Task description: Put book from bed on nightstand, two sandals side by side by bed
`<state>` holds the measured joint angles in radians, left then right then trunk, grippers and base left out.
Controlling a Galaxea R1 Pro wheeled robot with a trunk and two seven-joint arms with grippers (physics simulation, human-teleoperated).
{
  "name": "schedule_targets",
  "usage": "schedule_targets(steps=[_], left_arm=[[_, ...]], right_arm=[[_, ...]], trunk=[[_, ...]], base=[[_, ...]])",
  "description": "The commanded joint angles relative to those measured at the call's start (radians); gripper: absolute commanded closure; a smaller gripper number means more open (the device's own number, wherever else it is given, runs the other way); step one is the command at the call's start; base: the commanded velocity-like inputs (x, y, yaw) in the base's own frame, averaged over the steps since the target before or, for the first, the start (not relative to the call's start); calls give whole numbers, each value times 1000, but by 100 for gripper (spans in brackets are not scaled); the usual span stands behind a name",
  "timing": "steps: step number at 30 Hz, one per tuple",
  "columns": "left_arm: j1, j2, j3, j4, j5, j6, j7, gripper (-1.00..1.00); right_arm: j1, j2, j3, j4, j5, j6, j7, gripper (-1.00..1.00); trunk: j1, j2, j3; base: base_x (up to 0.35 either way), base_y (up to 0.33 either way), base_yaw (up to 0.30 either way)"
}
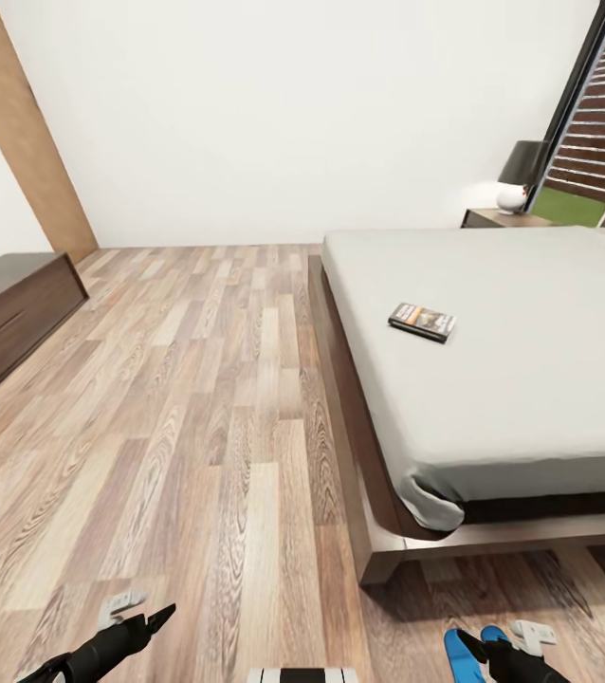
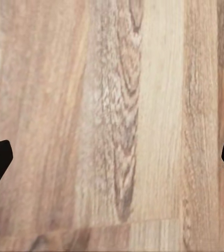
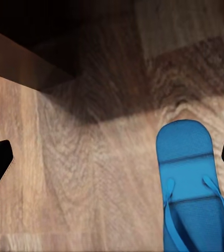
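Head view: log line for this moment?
book: on bed | sandal: on floor by bed corner, below right gripper | left gripper: open over floor | right gripper: open

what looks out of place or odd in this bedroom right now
Two things: the book lies askew on the bare mattress of the bed, and a blue sandal lies on the floor near the foot corner of the bed, below the open right gripper jaws. Nothing looks spilled or damaged.
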<state>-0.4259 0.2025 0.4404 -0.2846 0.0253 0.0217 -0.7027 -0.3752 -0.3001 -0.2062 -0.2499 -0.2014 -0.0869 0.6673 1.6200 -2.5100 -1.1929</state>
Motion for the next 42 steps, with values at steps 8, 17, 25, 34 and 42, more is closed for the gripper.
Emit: schedule_targets(steps=[8, 17, 25, 34, 42], left_arm=[[-1, 0, 3, 1, 2, 2, -4, -100], [-1, 0, 3, 1, 2, 1, -4, -100], [-1, 0, 3, 1, 2, -1, 5, -100], [-1, -10, 3, 1, 1, -2, 36, -100], [-1, -14, 3, 1, 1, -2, 38, -100]], right_arm=[[-1, 1, -1, 3, -4, -2, 5, -100], [-1, 1, -1, 15, -4, -2, 5, -100], [-1, 7, -1, 18, -4, -2, 5, -100], [-1, 9, 1, 18, -3, -2, 5, -100], [-1, 9, 1, 22, -4, -2, 5, -100]], trunk=[[-4, 2, 30], [-8, 4, 65], [-11, 6, 96], [-15, 8, 131], [-19, 10, 162]], base=[[0, 0, 0], [0, 0, 0], [0, 0, 0], [0, 0, 0], [0, 0, 0]])
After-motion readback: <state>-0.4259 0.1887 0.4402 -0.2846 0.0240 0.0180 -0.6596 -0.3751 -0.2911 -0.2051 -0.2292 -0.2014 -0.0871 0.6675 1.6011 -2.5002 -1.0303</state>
